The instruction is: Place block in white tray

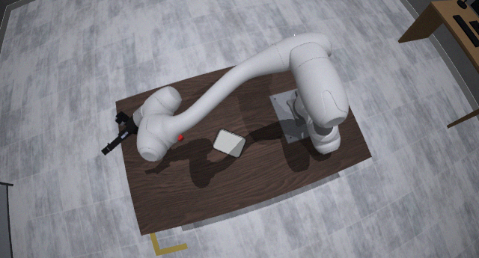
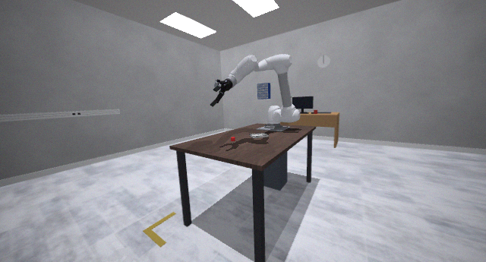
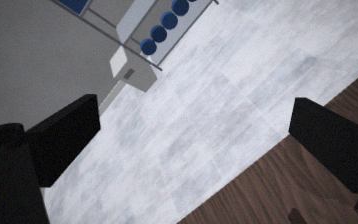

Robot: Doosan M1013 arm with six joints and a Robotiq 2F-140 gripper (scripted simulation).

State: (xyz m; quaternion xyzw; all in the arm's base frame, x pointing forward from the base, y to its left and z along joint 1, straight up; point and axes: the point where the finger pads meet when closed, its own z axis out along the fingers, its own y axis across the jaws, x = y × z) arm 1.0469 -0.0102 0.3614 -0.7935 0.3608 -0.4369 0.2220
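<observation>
A small red block [image 1: 180,137] lies on the dark wooden table, left of the white tray [image 1: 229,143]. Both also show in the exterior view, the block [image 2: 232,139] and the tray [image 2: 259,135]. My gripper [image 1: 108,147] [image 2: 215,102] is high in the air beyond the table's left edge, far above the block. Its black fingers stand wide open and empty in the wrist view [image 3: 195,130], which shows the floor, a table corner, the grey wall and a shelf with blue discs. The block and tray are not in the wrist view.
The arm's base sits on a grey plate [image 1: 290,114] at the table's right end. A desk with a monitor [image 2: 315,115] stands behind the table. A shelf with blue discs [image 3: 150,30] stands by the wall.
</observation>
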